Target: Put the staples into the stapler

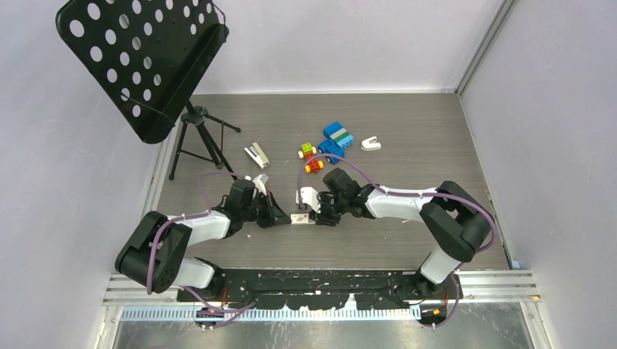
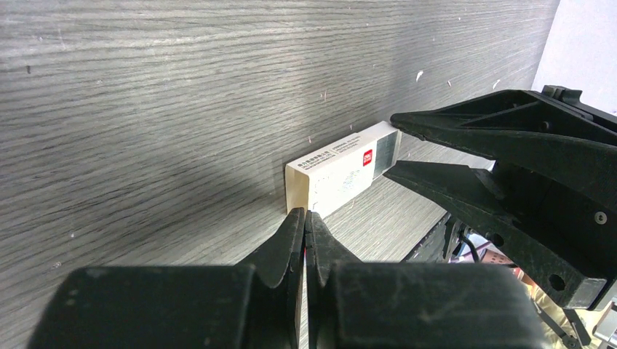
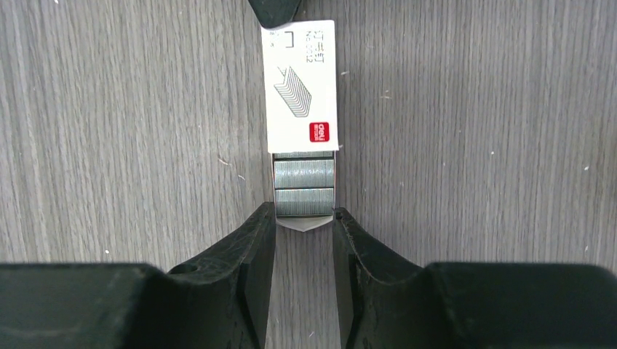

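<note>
A small white staple box (image 1: pixel 299 217) lies on the table between both grippers. Its inner tray is slid partly out, showing silvery staples (image 3: pixel 304 190) beside the printed sleeve (image 3: pixel 301 83). My right gripper (image 3: pixel 304 212) clamps the tray's exposed end, one fingertip on each side. My left gripper (image 2: pixel 305 212) is shut, its tips pressed against the opposite end of the box (image 2: pixel 338 171); whether a flap is pinched between them I cannot tell. The stapler (image 1: pixel 256 155), white with a grey-beige top, lies apart toward the back left, untouched.
A black music stand on a tripod (image 1: pixel 200 134) stands at the back left, near the stapler. Several toy blocks (image 1: pixel 331 142) and a white claw-shaped piece (image 1: pixel 370 143) lie behind the grippers. White walls enclose the table on three sides.
</note>
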Robot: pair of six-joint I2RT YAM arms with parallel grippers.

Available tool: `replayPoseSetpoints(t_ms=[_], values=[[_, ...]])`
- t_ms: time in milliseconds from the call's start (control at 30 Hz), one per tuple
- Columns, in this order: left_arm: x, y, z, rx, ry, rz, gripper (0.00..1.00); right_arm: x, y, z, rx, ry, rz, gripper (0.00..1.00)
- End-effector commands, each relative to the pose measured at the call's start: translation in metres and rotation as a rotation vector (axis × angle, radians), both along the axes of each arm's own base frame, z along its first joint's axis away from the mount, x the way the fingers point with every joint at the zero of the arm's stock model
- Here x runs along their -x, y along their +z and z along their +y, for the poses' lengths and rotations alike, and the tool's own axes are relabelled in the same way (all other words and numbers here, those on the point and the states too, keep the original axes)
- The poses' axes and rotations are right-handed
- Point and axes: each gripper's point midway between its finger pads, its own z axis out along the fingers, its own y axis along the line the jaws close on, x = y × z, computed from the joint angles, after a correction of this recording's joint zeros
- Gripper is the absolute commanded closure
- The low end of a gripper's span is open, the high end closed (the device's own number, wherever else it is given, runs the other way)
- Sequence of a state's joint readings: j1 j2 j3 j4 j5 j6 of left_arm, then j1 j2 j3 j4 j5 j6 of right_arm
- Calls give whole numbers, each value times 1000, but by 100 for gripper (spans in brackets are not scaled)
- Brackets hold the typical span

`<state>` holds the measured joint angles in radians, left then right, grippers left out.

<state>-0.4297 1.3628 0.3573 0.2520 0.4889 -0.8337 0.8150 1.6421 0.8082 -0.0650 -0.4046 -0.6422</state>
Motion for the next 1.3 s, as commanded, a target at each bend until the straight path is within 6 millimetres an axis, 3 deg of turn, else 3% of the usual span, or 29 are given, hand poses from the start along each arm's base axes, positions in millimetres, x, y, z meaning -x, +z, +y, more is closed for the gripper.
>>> replayPoseSetpoints(t_ms=[0, 633, 833, 1100, 1200, 1267], values=[[-9, 10, -1, 1, 9, -38, 97, 2, -5, -21, 65, -53, 3, 75], [-10, 14, 1, -2, 15, -49, 96, 3, 21, -33, 38, -96, -6, 73], [-10, 17, 0, 2, 14, -52, 93, 3, 21, -36, 65, -100, 5, 67], [-11, 30, 2, -1, 21, -75, 64, 4, 24, -39, 76, -115, 7, 49], [-13, 38, 3, -8, 23, -93, 52, -4, 34, -38, 47, -158, -30, 35], [-15, 44, 4, -21, 27, -98, 40, -14, 46, -40, 28, -210, -79, 31]])
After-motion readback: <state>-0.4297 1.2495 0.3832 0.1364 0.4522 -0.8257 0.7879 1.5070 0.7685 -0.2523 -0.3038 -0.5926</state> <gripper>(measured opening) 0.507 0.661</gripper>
